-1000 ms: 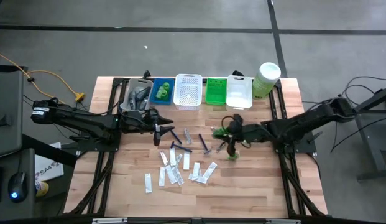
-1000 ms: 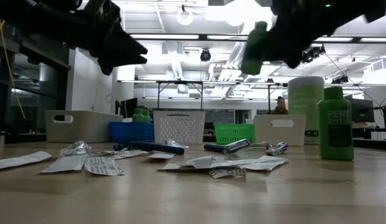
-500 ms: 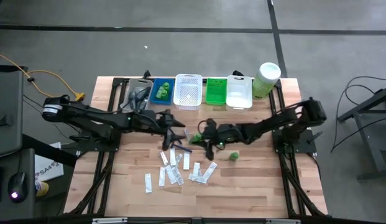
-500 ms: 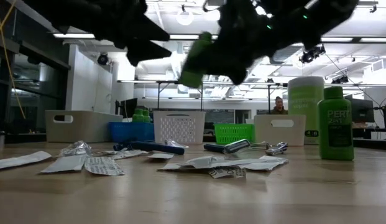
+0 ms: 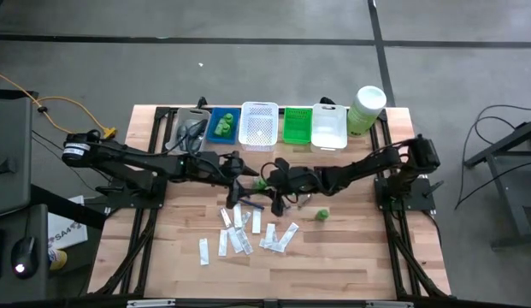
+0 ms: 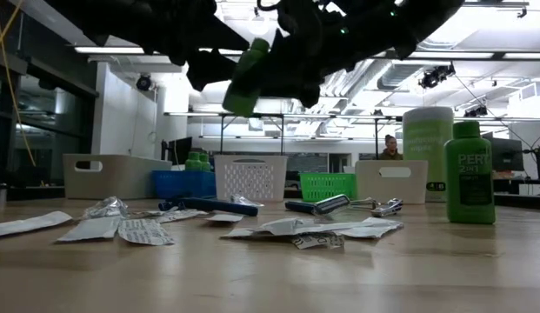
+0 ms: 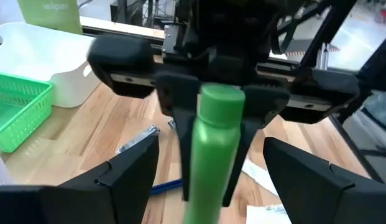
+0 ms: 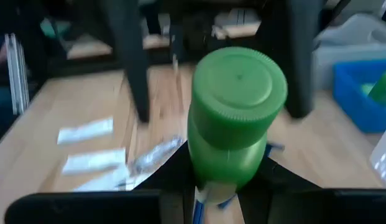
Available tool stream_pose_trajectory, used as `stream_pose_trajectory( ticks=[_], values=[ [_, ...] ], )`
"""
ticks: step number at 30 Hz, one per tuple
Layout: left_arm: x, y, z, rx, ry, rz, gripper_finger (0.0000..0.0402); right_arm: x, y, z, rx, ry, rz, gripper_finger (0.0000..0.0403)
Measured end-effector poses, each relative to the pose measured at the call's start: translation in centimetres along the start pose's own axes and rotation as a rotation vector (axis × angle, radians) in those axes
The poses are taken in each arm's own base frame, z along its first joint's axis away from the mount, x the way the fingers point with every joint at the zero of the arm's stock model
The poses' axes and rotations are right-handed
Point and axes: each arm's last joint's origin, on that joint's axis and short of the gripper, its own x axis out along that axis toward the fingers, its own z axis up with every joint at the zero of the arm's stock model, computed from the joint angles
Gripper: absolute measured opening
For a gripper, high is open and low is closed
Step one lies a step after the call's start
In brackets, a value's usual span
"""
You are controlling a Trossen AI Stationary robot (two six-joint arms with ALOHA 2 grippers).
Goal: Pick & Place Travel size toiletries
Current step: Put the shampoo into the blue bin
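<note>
A small green bottle with a ridged cap hangs above the table's middle, with my right gripper shut on it. My left gripper faces it from the table's left. It is open, with one finger on each side of the bottle's base end, apart from it. A second green bottle stands upright on its base to the right. Flat white sachets and dark razors lie on the wood below the grippers. My right gripper pinches the bottle's body between its two fingers, one on each side. The fingers come nearly level from the table's right and lie along the bottle. The bottle is tilted and clear of the table, its base end sticking out toward my left gripper.
A row of baskets lines the far edge: grey, blue holding green bottles, white, green and white. A tall pale-green canister stands at the far right. A person shows in the room behind.
My right gripper has carried the green bottle toward the table's left, clear of the table, up to my left gripper. The bottle has tipped further over. My left gripper has gone toward the table's right and its fingers have opened wider around the bottle's end.
</note>
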Motion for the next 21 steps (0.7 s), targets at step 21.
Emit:
stream_pose_trajectory(
  ticks=[21],
  values=[
    [0.6,0.1,-0.6,0.014,0.028,0.001,0.0283,2.8,0.0,-0.3,-0.005,-0.027,0.054,0.0076]
  ],
)
